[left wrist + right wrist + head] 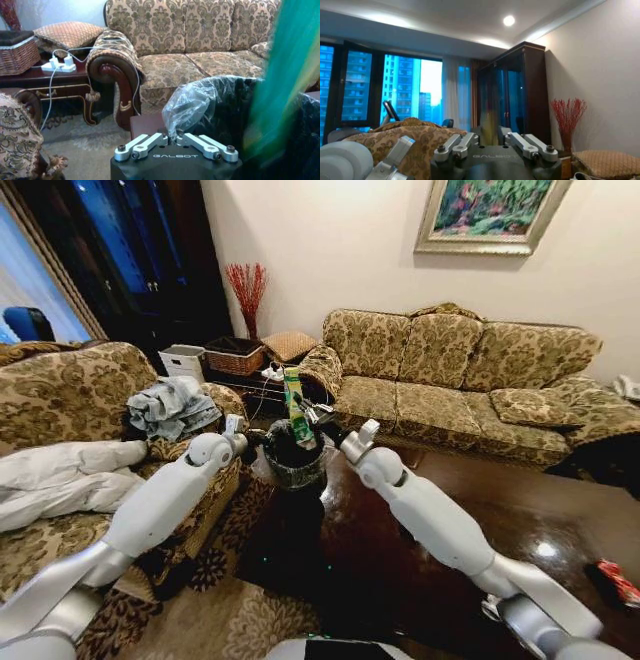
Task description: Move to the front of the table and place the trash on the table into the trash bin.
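The right claw (318,418) gripped the green-yellow wrapper (297,408) above the trash bin (294,462) to drop it; the left claw (247,442) pinched the bag (192,103).

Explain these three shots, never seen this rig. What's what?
It is a wheeled robot with two arms. The wide picture comes from its head camera, looking down at both arms. The other two come from cameras on its wrists. The right gripper holds a green-yellow wrapper upright over the black trash bin. The left gripper sits beside the bin's rim, close to its plastic liner. A red can lies on the dark table.
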You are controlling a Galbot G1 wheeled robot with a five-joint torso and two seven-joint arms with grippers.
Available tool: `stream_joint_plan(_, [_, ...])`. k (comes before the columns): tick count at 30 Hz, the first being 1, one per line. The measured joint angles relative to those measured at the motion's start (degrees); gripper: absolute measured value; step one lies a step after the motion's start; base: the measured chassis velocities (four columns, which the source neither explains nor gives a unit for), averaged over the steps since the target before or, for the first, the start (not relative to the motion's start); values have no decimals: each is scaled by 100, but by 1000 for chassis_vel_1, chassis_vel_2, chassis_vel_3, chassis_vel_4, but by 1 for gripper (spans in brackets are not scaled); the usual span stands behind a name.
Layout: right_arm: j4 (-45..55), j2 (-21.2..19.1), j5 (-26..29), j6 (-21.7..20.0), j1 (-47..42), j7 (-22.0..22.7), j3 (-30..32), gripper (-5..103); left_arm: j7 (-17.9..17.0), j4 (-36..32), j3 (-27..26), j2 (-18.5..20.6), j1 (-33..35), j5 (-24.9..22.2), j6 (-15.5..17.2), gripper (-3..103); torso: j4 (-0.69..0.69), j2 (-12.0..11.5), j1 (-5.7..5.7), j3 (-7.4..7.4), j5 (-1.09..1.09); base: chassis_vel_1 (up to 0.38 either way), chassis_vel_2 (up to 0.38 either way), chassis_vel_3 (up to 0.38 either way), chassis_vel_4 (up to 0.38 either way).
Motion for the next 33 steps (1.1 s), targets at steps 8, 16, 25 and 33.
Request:
stream_joint_plan(8, [172, -90, 58, 0, -179, 160, 146, 52, 9, -18, -25, 16, 2, -20, 15, 3, 1, 0, 0, 0, 1, 0, 0, 0, 0])
stream_joint_plan(16, [1534, -1017, 237, -1099, -1506, 1166, 1614, 79, 42, -239, -221, 168, 216, -37, 1, 3, 0, 1, 0, -1, 1, 0, 0, 0, 0])
stream_joint_plan(25, [1908, -1272, -226, -1863, -3006, 1822, 2519, 100, -14, -728, -847, 467, 797, -36, -37, 3, 1, 2, -1, -1, -2, 0, 0, 0, 0])
stream_joint_plan(33, [1860, -1165, -261, -1919, -3016, 2111, 2527, 100, -48, -1003, -1008, 573, 1135, 15, -123, 3, 2, 1, 1, 0, -2, -50, -50, 68, 51])
